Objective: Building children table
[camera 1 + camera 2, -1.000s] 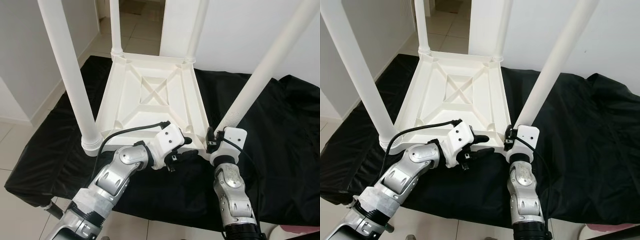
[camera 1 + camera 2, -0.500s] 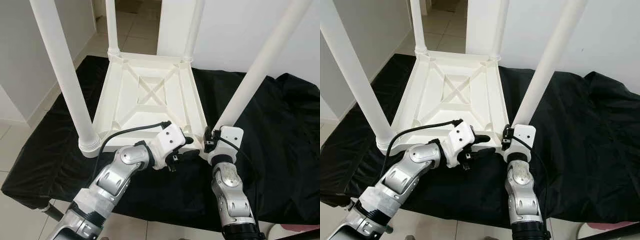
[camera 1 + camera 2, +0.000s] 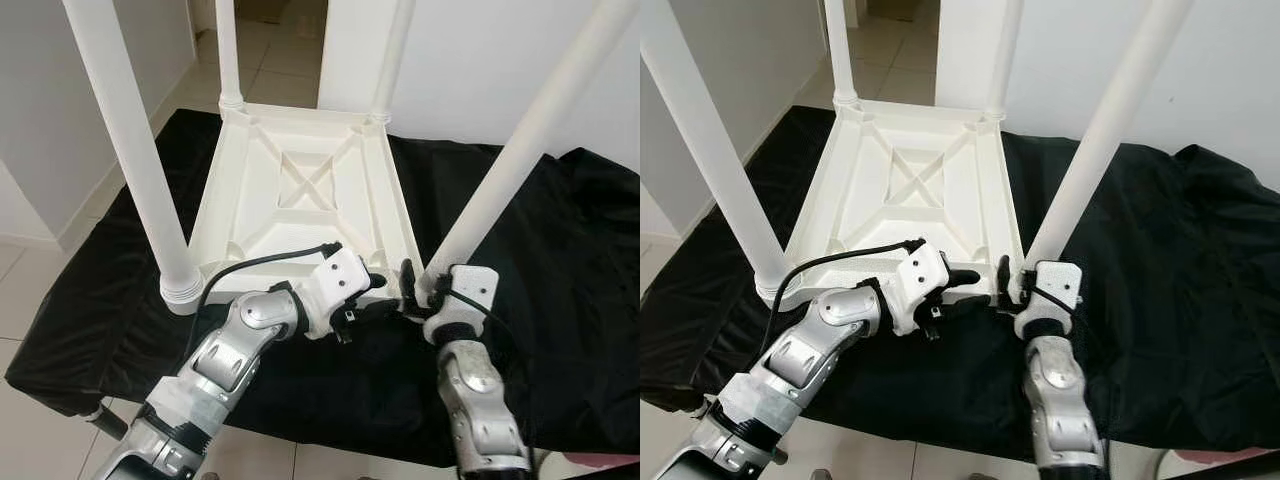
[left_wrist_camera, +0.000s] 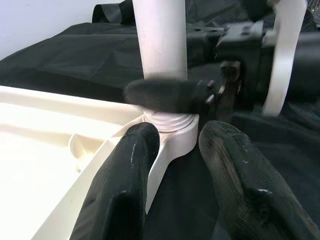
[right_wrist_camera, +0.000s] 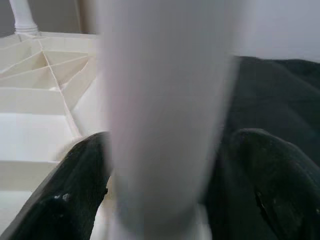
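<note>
Four white legs stand up from the upside-down children's table point(image 3: 305, 195), which lies with its ribbed underside facing up on a black cloth point(image 3: 560, 300) spread over a low surface. Three legs look seated in their corner sockets; the fourth, the near right leg point(image 3: 515, 165), rises at a slant from the near right corner. The whole piece looks like moulded plastic, so it should be light and stiff but smooth and rather slippery, and a long leg will lever easily against its socket. The sensible place to hold the leg is low down, close to the threaded collar, while the frame is braced at the corner rim. The left gripper point(image 4: 175, 165) is close to that rim: its arm reaches across in front of the body, elbow bent, and its two black fingers point(image 4: 131, 165) are beside the rim near the corner socket, partly open, with nothing between them, though I cannot tell whether they press on the rim. The right gripper point(image 3: 1012, 287) comes up from below on a nearly upright forearm, and its fingers point(image 5: 75, 195) sit on either side of the leg's base, spread about as wide as the leg; whether they clamp it cannot be told.
</note>
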Robot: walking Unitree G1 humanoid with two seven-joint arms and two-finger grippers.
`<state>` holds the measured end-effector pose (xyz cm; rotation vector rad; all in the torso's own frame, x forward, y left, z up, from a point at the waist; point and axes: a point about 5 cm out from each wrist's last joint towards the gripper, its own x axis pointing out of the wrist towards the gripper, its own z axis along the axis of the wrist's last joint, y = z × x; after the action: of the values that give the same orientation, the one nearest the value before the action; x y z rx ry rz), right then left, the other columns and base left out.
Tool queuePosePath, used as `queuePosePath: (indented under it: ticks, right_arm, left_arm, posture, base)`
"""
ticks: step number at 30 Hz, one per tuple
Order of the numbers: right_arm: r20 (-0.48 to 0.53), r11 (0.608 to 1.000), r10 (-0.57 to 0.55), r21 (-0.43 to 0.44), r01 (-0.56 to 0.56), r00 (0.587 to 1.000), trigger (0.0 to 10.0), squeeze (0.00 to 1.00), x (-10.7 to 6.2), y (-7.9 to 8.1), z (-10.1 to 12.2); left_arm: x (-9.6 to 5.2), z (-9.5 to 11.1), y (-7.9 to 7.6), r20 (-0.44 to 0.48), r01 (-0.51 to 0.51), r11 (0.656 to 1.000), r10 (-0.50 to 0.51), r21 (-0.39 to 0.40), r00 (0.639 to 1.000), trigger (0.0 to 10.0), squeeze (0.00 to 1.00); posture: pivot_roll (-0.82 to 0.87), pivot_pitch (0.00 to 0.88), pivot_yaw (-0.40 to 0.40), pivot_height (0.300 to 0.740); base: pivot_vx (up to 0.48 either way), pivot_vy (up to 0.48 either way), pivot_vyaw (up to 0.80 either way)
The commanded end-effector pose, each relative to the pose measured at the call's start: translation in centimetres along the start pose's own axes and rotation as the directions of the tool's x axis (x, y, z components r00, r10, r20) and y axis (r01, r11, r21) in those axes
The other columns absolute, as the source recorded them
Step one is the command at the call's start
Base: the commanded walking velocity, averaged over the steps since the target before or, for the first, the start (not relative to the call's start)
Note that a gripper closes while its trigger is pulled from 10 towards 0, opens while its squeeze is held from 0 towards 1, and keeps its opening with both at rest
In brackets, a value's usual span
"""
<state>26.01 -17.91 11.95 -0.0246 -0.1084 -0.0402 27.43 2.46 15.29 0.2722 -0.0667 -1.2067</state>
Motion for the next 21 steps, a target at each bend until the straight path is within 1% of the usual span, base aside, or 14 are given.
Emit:
queuePosePath:
  ticks: [1,2,4,6,7,8,11,13,14,17,18,19,20,21]
  right_arm:
    - [-0.003,1.000,0.013,0.003,-0.013,1.000,10.0,1.00,-0.1,-0.8,-0.3]
    - [-0.005,0.998,0.058,-0.001,-0.058,0.998,10.0,0.00,0.0,-1.4,-0.3]
    - [-0.005,0.993,0.118,-0.003,-0.118,0.993,10.0,0.00,0.2,-2.1,-0.4]
    - [-0.005,0.993,0.118,-0.002,-0.118,0.993,10.0,0.00,0.1,-2.1,-0.3]
    - [-0.006,0.982,0.190,-0.003,-0.190,0.982,10.0,0.00,0.4,-2.3,-0.2]
    - [-0.006,0.982,0.190,-0.003,-0.190,0.982,10.0,0.00,0.4,-2.3,-0.2]
    - [-0.036,0.903,0.428,-0.028,-0.429,0.903,10.0,0.00,1.3,-1.7,0.1]
    - [-0.052,0.873,0.484,-0.036,-0.486,0.873,10.0,0.00,1.8,-1.4,0.1]
    - [-0.052,0.873,0.484,-0.036,-0.486,0.873,10.0,0.00,1.8,-1.4,0.1]
    - [-0.075,0.836,0.543,-0.048,-0.547,0.837,10.0,0.00,2.6,-1.1,0.0]
    - [-0.087,0.823,0.561,-0.049,-0.566,0.823,9.5,0.00,2.9,-1.1,-0.2]
    - [-0.104,0.810,0.578,-0.051,-0.584,0.810,1.4,0.00,3.2,-1.1,-0.4]
    - [-0.121,0.801,0.589,-0.049,-0.597,0.799,0.0,0.00,3.3,-1.2,-0.6]
    - [-0.121,0.801,0.589,-0.049,-0.597,0.799,0.0,0.00,3.3,-1.2,-0.6]
  left_arm:
    - [0.2,0.1,-0.1,-0.009,0.043,0.999,-0.042,0.017,0.999,10.0,0.00]
    - [0.3,0.1,0.0,-0.009,0.044,0.999,-0.044,0.018,0.999,10.0,0.00]
    - [0.3,0.1,0.0,-0.009,0.046,0.999,-0.046,0.020,0.999,10.0,0.00]
    - [0.3,0.1,0.0,-0.009,0.046,0.999,-0.046,0.020,0.999,10.0,0.00]
    - [0.4,0.2,0.0,-0.007,0.048,0.999,-0.048,0.020,0.999,10.0,0.00]
    - [0.4,0.2,0.0,-0.007,0.048,0.999,-0.048,0.020,0.999,10.0,0.00]
    - [0.5,0.2,-0.1,-0.006,0.057,0.998,-0.056,0.024,0.998,10.0,0.00]
    - [0.5,0.3,0.0,-0.007,0.059,0.998,-0.058,0.027,0.998,10.0,0.00]
    - [0.5,0.3,0.0,-0.007,0.059,0.998,-0.058,0.027,0.998,10.0,0.00]
    - [0.5,0.4,0.1,-0.006,0.056,0.998,-0.056,0.030,0.998,10.0,0.00]
    - [0.5,0.4,0.1,-0.006,0.055,0.998,-0.055,0.031,0.998,10.0,0.00]
    - [0.4,0.4,0.1,-0.005,0.053,0.998,-0.052,0.031,0.999,10.0,0.00]
    - [0.4,0.4,0.1,-0.005,0.050,0.998,-0.050,0.031,0.999,10.0,0.00]
    - [0.4,0.4,0.1,-0.005,0.050,0.998,-0.050,0.031,0.999,10.0,0.00]
  posture:
    - [-0.11,0.000,-0.051,0.740]
    - [-0.11,0.000,-0.046,0.740]
    - [-0.11,0.000,-0.046,0.740]
    - [-0.11,0.000,-0.046,0.740]
    - [-0.12,0.000,-0.040,0.740]
    - [-0.12,0.000,-0.040,0.740]
    - [-0.11,0.000,-0.031,0.740]
    - [-0.11,0.000,-0.031,0.740]
    - [-0.11,0.000,-0.031,0.740]
    - [-0.11,0.000,-0.033,0.740]
    - [-0.11,0.000,-0.033,0.740]
    - [-0.10,0.000,-0.038,0.740]
    - [-0.09,0.000,-0.040,0.740]
    - [-0.09,0.000,-0.040,0.740]
  base:
    - [0.000,0.000,0.00]
    - [0.000,0.000,0.00]
    - [0.000,0.000,0.00]
    - [0.000,0.000,0.00]
    - [0.000,0.000,0.00]
    - [0.000,0.000,0.00]
    - [0.000,0.000,0.00]
    - [0.000,0.000,0.00]
    - [0.000,0.000,0.00]
    - [0.000,0.000,0.00]
    - [0.000,0.000,0.00]
    - [0.000,0.000,0.00]
    - [0.000,0.000,0.00]
    - [0.000,0.000,0.00]
